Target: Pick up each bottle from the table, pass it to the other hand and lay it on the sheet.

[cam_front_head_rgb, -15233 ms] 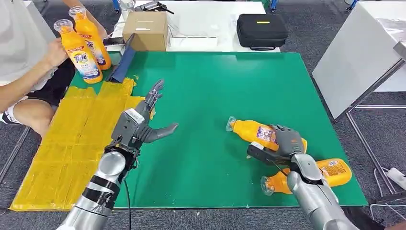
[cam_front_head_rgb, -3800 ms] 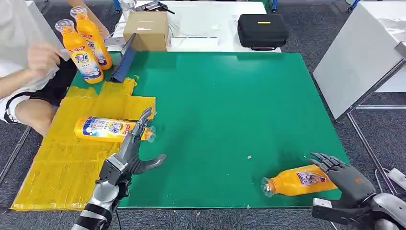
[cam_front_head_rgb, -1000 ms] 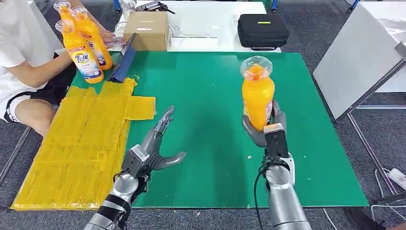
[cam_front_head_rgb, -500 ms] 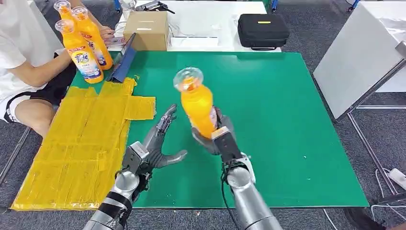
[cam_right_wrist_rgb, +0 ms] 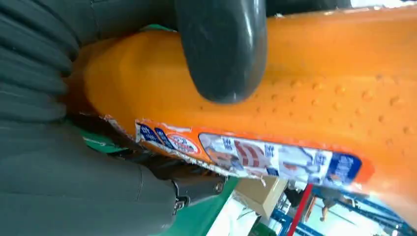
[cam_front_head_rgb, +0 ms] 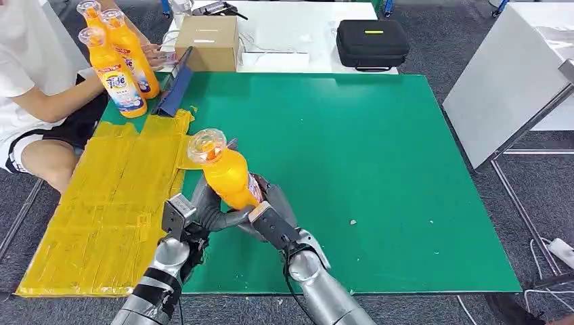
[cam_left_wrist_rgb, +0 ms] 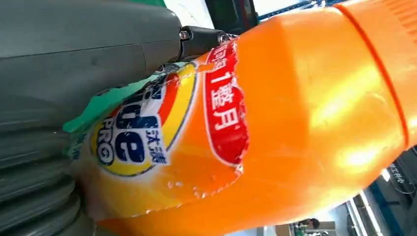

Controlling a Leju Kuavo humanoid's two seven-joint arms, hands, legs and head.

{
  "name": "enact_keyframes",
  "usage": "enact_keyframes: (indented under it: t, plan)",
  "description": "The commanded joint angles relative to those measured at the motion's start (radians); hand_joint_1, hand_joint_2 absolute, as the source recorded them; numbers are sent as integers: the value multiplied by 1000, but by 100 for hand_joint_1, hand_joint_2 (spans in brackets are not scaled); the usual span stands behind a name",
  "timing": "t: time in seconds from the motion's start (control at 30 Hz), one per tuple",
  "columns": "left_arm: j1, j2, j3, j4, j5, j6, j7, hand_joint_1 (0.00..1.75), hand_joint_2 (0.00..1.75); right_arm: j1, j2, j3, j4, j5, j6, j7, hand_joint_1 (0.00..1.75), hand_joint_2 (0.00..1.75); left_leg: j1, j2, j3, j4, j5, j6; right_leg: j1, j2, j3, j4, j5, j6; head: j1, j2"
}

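Head view, orange bottle [cam_front_head_rgb: 229, 177] with clear cap, torn label, tilted upright

bottle [cam_front_head_rgb: 230, 179] base: hidden by both hands | cap: cut off in wrist views

A green mat [cam_front_head_rgb: 379, 156] is spread over the counter, and grey carpet [cam_front_head_rgb: 535, 196] is seen around it. Behind it a white table [cam_front_head_rgb: 298, 27] is set, on which a cardboard box [cam_front_head_rgb: 206, 42] and a black case [cam_front_head_rgb: 371, 42] are placed well apart. To the right, a white panel [cam_front_head_rgb: 504, 81] on a metal frame is angled. A seated person [cam_front_head_rgb: 27, 88] is seen at the left edge.
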Motion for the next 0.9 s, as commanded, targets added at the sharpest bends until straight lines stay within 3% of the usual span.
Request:
enact_keyframes:
  t: [0.03, 0.27, 0.3, 0.33, 0.37, 0.4, 0.9]
  plan:
    - [-27, 18, 35, 9, 2, -3, 4, 0, 175, -32, -20, 76, 56, 25, -11, 11, 175, 175, 1, -1, 4, 0, -2, -2, 1, 1, 4, -1, -1, -1, 0, 0]
    - [-31, 4, 76, 0, 25, 13, 14, 0, 175, -30, -27, 69, 66, 29, -18, 17, 175, 175, 2, -1, 6, 1, -3, -3, 1, 1, 6, 0, -2, -2, 0, 0]
    - [-29, 2, 78, -3, 26, 14, 14, 12, 175, -32, -27, 65, 71, 28, -18, 16, 175, 175, 2, -2, 7, 1, -4, -3, 1, 1, 8, 0, -3, -2, 0, 0]
    - [-29, 2, 79, -3, 26, 14, 14, 12, 175, -33, -27, 64, 72, 28, -18, 16, 175, 175, 2, -1, 4, 0, -2, -2, 1, 1, 4, -1, -1, -1, 0, 0]
    - [-26, 1, 80, -5, 27, 15, 14, 152, 175, -34, -27, 63, 75, 28, -19, 15, 175, 175, 2, -2, 7, 1, -3, -3, 1, 1, 7, 0, -3, -2, 0, 0]
    - [-25, 0, 81, -7, 27, 16, 14, 175, 175, -33, -27, 59, 76, 28, -20, 14, 175, 175, 2, -2, 8, 2, -5, -4, 1, 1, 9, 0, -4, -2, 0, 0]
    - [-11, -7, 95, -32, 39, 31, 5, 175, 175, -29, -38, 32, 60, 25, -36, 9, 175, 175, 2, -2, 5, 0, -2, -3, 1, 0, 5, -1, -2, -2, 0, 0]
